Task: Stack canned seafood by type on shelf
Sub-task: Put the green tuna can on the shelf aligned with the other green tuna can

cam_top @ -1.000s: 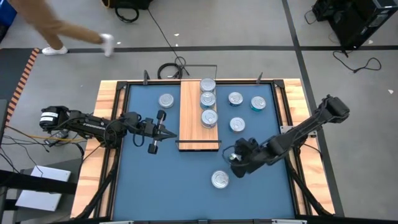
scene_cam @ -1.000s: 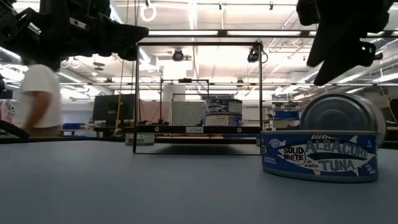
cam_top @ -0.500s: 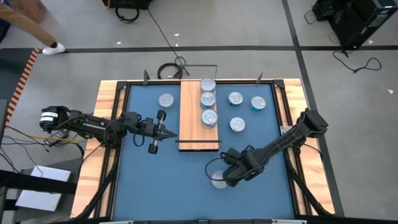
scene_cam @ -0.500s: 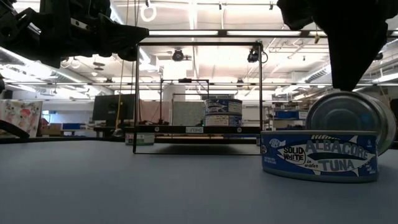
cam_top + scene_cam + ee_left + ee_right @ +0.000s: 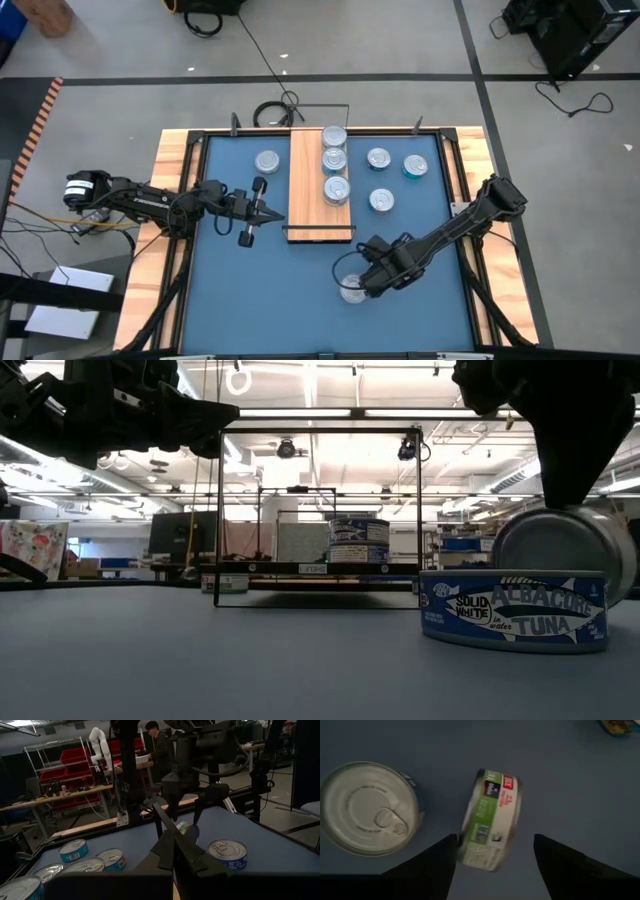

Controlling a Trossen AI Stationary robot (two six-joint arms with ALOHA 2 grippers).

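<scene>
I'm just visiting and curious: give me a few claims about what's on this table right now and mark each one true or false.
1. Three tins stand in a row on the shelf. True.
2. The right gripper is open above a tin on its edge. True.
3. That tin on its edge has a blue label. False: its label is green and white.
4. The left gripper is open and holds a tin. False: it is shut and empty, waiting beside the shelf.
5. A flat tin lies right beside the tin on its edge. True.
6. The shelf lies on the right half of the table. False: it lies near the middle, at the far side.
</scene>
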